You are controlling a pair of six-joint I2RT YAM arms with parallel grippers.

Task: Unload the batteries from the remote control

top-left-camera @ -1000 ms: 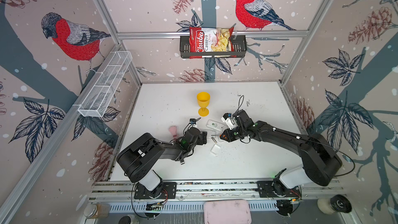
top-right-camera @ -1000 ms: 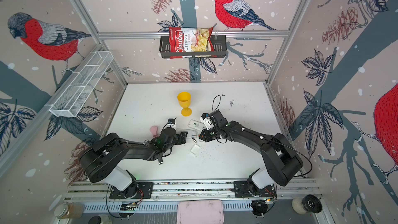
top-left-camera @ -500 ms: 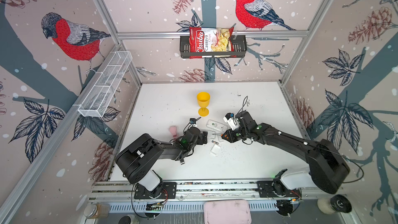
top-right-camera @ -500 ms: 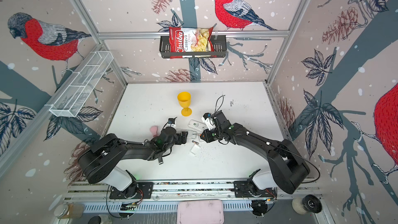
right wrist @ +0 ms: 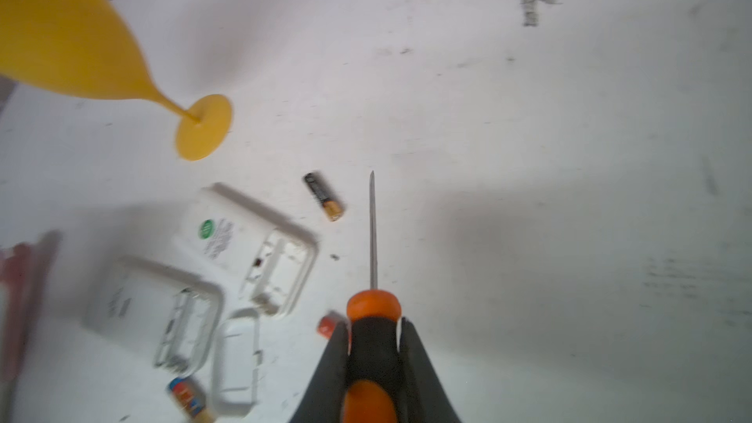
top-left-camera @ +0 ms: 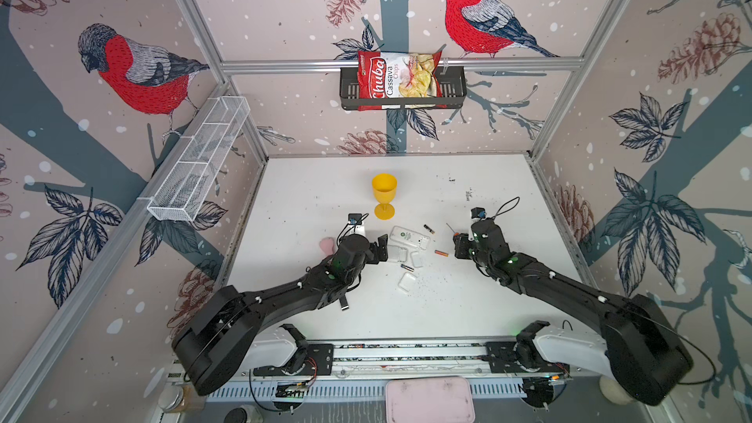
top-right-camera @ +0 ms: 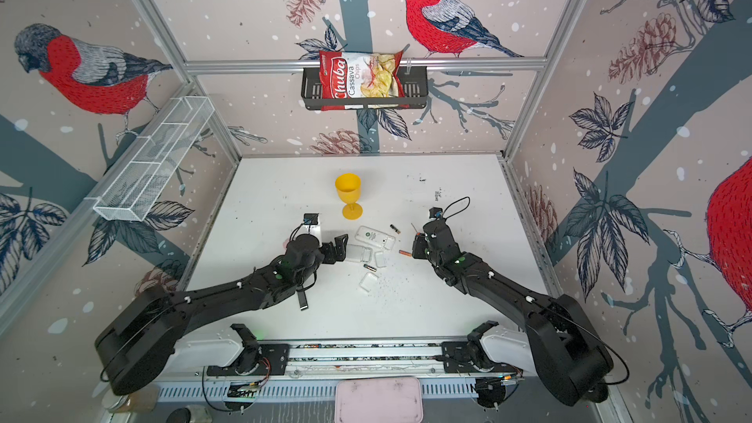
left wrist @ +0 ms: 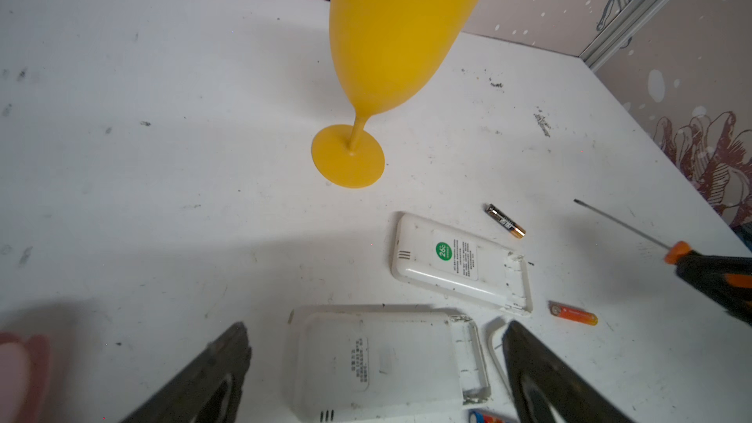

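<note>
Seemingly close to finishing, the left claw [left wrist: 376,329] is hovering at the nearer remote control [left wrist: 366,364] with jaws spread wide, while the right claw [right wrist: 374,325] is clamping the screwdriver [right wrist: 373,306]. Three batteries [left wrist: 573,313] are lying loose near the middle of the tabletop [top-left-camera: 488,299], around it and the farther remote control [left wrist: 447,266]. Both bays are looking empty, so the next move is likely calling for checking each for a straggler.
</note>
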